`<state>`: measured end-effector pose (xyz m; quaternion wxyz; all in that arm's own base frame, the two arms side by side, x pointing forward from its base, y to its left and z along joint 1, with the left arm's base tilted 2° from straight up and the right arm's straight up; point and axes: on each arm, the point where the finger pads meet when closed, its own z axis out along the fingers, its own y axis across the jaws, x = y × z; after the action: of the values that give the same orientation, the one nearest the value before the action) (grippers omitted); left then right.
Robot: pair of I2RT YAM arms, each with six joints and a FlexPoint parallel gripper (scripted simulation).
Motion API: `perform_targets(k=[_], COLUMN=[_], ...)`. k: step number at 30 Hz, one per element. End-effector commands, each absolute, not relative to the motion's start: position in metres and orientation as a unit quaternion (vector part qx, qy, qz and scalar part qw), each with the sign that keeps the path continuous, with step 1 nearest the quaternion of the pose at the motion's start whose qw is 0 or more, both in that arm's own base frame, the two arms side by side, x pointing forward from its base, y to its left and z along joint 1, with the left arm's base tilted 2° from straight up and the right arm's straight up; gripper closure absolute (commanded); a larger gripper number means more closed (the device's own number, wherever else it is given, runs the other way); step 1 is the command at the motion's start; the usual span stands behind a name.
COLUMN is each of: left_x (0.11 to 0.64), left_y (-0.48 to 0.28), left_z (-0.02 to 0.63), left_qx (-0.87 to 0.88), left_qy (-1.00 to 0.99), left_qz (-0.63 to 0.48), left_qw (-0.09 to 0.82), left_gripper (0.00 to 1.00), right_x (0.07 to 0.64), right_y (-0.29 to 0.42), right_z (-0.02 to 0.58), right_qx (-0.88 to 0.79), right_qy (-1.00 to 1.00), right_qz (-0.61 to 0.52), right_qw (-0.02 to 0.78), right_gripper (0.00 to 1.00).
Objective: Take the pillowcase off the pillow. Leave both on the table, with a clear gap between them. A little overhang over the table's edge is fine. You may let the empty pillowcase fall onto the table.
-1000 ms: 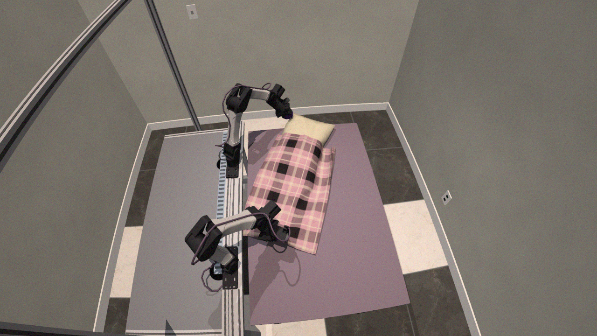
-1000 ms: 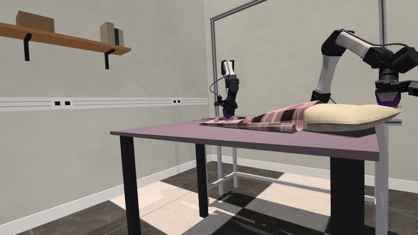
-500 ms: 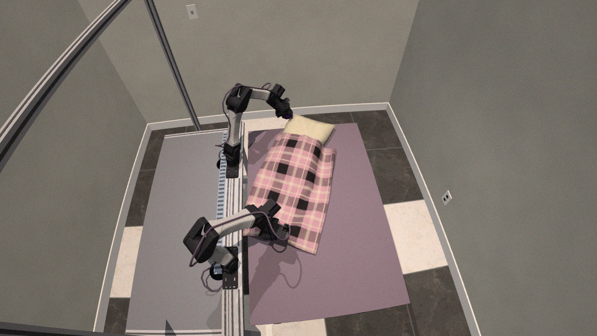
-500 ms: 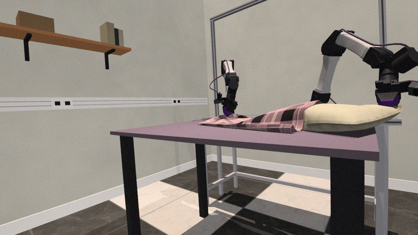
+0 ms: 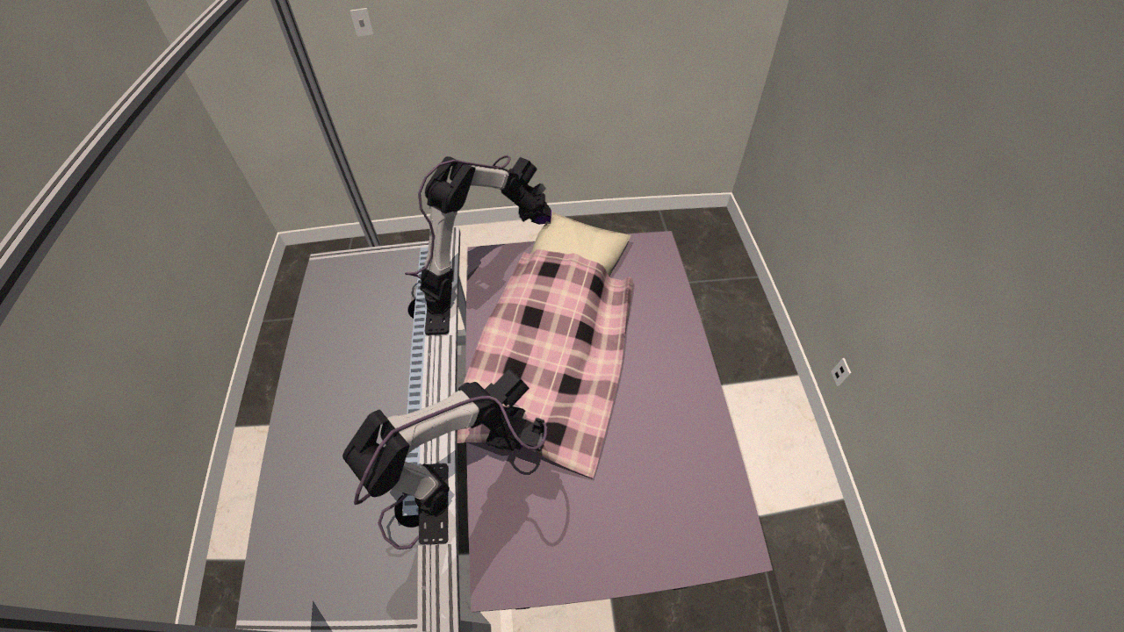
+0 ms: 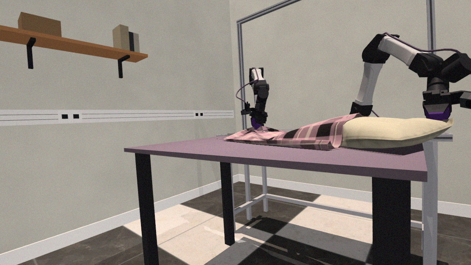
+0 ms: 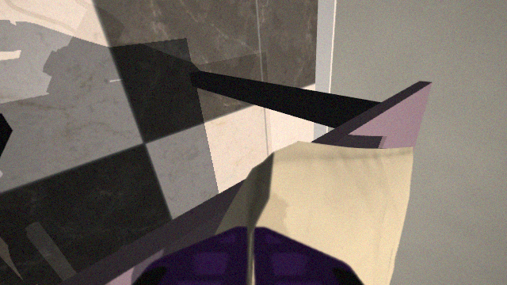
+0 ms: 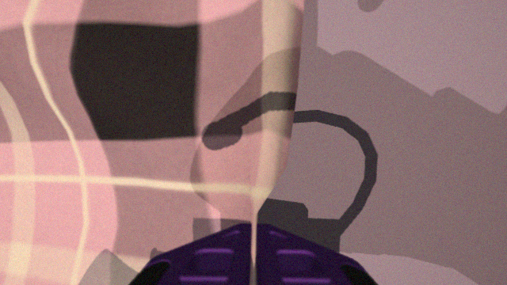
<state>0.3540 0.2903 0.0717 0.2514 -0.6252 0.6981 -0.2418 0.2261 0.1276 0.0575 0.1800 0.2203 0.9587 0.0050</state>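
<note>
Exterior: cream pillow (image 5: 583,241) (image 6: 388,131) (image 7: 341,198) plump, half-sleeved in pink plaid pillowcase (image 5: 550,338) (image 6: 309,131) (image 8: 150,166); left gripper (image 5: 545,218) (image 6: 438,117) (image 7: 250,229) pinching pillow, right gripper (image 6: 257,126) (image 8: 253,226) pinching pillowcase

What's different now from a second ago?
The right gripper rose slightly, lifting the pinched part of the pillowcase. No new hold or release shows. The left gripper stayed put, shut on the pillow's corner; the pillow looks unmoved, still partly inside the pillowcase.
</note>
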Motion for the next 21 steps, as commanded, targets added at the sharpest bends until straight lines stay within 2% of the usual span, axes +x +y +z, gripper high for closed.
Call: perform_targets(k=[1,21], left_x=[0.350,0.350], left_y=[0.279,0.279], left_z=[0.076,0.076], left_qx=[-0.624,-0.624], left_qy=[0.699,0.699], left_qz=[-0.249,-0.249], left_qw=[0.246,0.246], left_gripper=[1.00,1.00], right_x=[0.226,0.229], right_y=[0.130,0.129], right_z=[0.064,0.103], right_qx=[0.219,0.225], right_qy=[0.958,0.955], right_qz=[0.005,0.014], right_qw=[0.184,0.192], right_gripper=[1.00,1.00])
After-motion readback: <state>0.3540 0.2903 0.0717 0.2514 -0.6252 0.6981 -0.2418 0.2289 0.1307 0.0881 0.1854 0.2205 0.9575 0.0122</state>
